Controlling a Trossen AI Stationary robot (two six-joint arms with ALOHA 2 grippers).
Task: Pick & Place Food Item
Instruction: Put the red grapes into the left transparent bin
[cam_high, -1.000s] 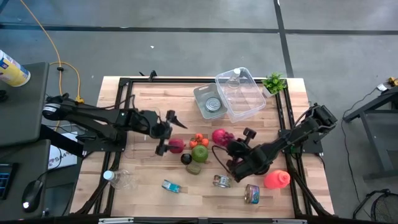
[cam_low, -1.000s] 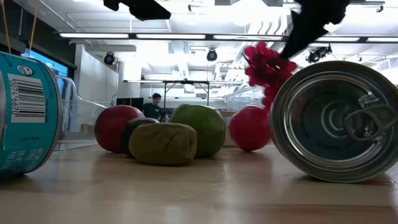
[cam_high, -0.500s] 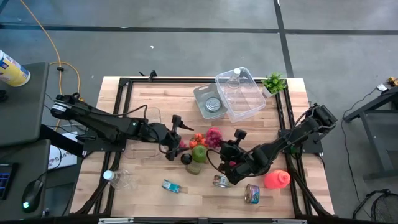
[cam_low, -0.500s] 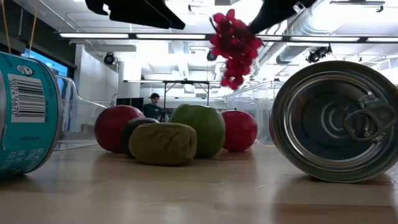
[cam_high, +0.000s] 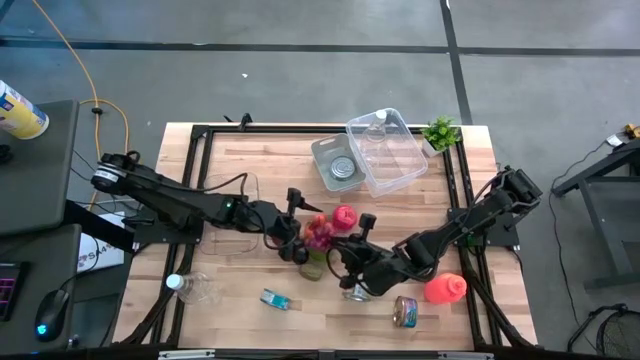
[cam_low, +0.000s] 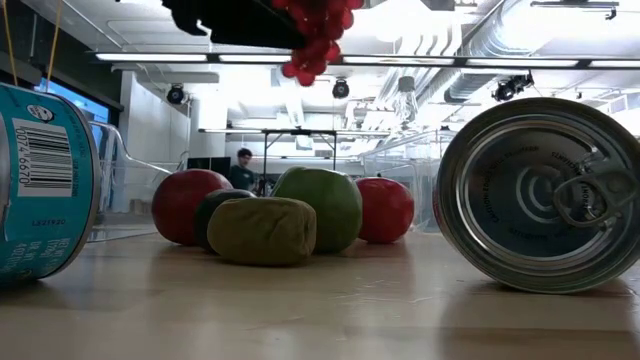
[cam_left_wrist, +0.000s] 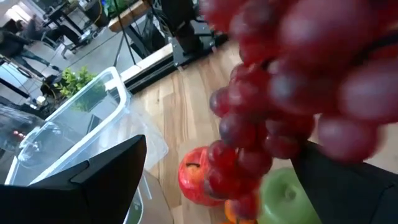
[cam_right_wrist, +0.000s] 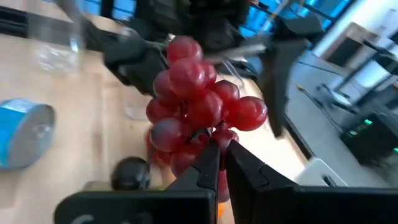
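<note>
While my right gripper (cam_right_wrist: 217, 163) pinches stem of dark red grape bunch (cam_high: 320, 233) at frame centre, above green apple (cam_high: 316, 262), my left gripper (cam_high: 297, 222) spreads wide around it.

In your low view, both arms are cut off by the upper edge and the grape bunch (cam_low: 315, 35) shows only partly. In the left wrist view, the grapes are blurred and hide an edge of the green apple (cam_left_wrist: 283, 199).
</note>
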